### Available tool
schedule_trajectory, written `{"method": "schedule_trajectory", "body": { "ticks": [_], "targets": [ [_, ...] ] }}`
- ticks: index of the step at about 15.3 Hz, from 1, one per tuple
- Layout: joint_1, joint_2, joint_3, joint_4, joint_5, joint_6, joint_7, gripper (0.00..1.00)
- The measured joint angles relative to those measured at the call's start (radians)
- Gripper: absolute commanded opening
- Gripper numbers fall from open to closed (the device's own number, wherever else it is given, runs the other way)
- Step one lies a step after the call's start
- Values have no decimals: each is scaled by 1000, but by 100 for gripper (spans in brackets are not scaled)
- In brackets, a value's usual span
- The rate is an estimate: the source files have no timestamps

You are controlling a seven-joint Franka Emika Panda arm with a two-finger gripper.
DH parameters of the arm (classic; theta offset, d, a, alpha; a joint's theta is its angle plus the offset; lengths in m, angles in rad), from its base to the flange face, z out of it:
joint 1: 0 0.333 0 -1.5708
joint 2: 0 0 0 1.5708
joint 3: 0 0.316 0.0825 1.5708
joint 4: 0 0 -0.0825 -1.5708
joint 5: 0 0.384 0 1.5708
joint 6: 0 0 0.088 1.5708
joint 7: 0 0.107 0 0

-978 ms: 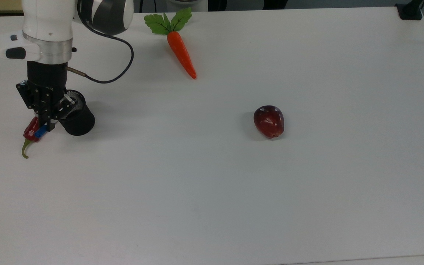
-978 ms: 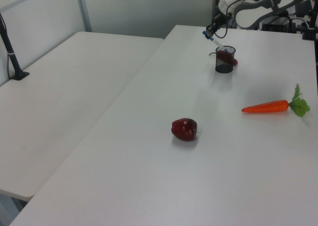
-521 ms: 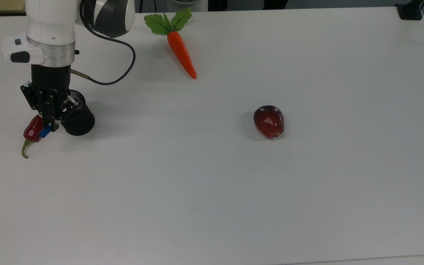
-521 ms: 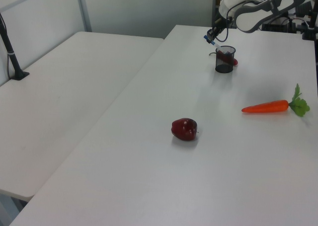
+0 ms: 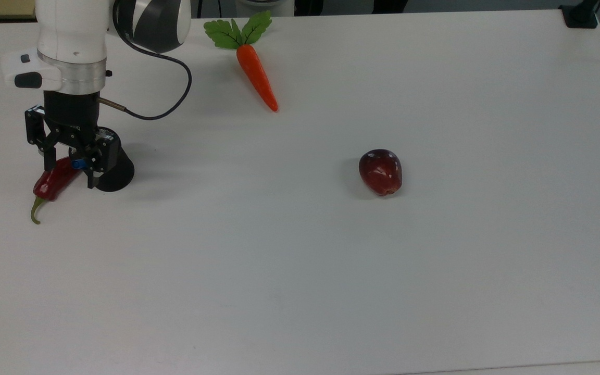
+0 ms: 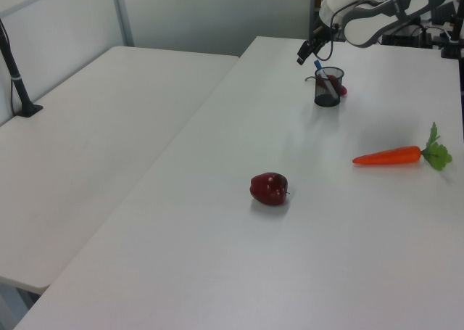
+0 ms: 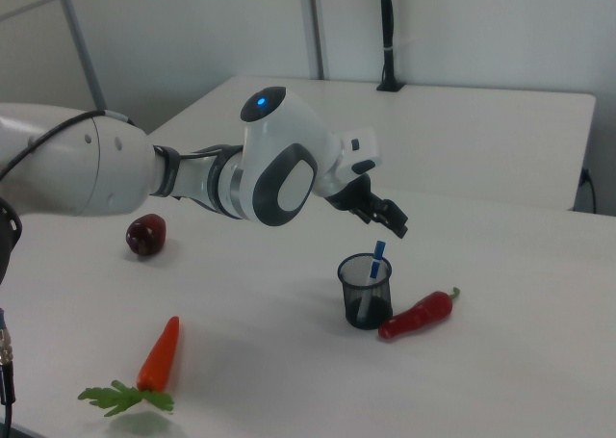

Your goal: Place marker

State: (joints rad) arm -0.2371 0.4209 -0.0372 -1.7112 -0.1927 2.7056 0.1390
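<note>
Below the hand (image 7: 383,219) — marker (image 7: 373,270), in cup (image 7: 366,293)

The cup (image 7: 366,291) stands on the table (image 5: 331,271) with the marker (image 7: 372,274) leaning inside it, blue end poking up over the rim. The open gripper (image 7: 383,218) hangs just above, so the way straight down into the cup is partly blocked. A red chili (image 7: 417,315) lies touching the cup on the right view's right. The carrot (image 5: 256,75) lies well apart, at the far edge in the top view. The apple (image 5: 380,171) sits alone near the middle. Between these things the table is wide and bare.
</note>
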Motion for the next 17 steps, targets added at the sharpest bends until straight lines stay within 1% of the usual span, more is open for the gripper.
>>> {"method": "schedule_trajectory", "body": {
  "ticks": [2, 5, 9, 10, 13, 17],
  "targets": [
    [7, -1, 0, 2, 0, 0, 0, 100],
    [40, -6, 7, 11, 0, 1, 8, 100],
    [133, -22, 13, 22, 0, -4, 78, 100],
    [160, -29, 13, 23, 0, -25, 86, 100],
    [237, -58, 14, 53, 0, -171, 95, 100],
    [326, -113, 15, 130, 0, -462, 102, 100]
  ]
}}
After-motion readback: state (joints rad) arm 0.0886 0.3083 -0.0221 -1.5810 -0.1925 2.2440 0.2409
